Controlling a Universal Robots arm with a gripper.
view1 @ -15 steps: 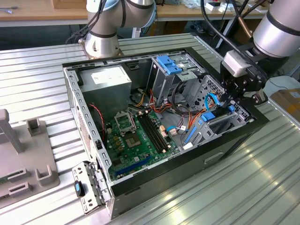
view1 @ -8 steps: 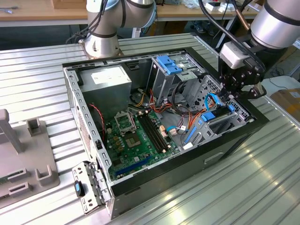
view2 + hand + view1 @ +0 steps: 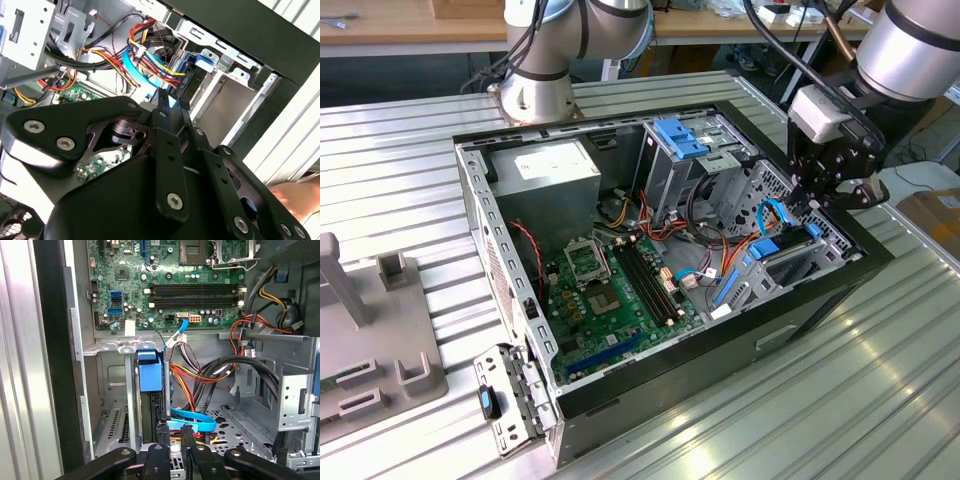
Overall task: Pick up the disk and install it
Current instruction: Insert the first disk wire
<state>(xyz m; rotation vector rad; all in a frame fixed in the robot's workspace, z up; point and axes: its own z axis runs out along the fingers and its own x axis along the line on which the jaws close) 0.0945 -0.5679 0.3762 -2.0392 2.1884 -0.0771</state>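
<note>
Crowding the disk [image 3: 150, 371] from three o'clock, orange and blue cables [image 3: 192, 390] fill the computer case [image 3: 820, 290]. It sits on a ribbed metal table [image 3: 820, 400]. Whether the gripper [image 3: 825, 190] is open cannot be told.

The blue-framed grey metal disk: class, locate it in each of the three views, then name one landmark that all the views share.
Exterior view: the blue-framed grey metal disk lies in the metal bay at the exterior view's right.
First wrist view: the disk stands edge-on beside the coloured wires.
Second wrist view: the disk sits behind the wires.
Shared landmark: the green motherboard.
</note>
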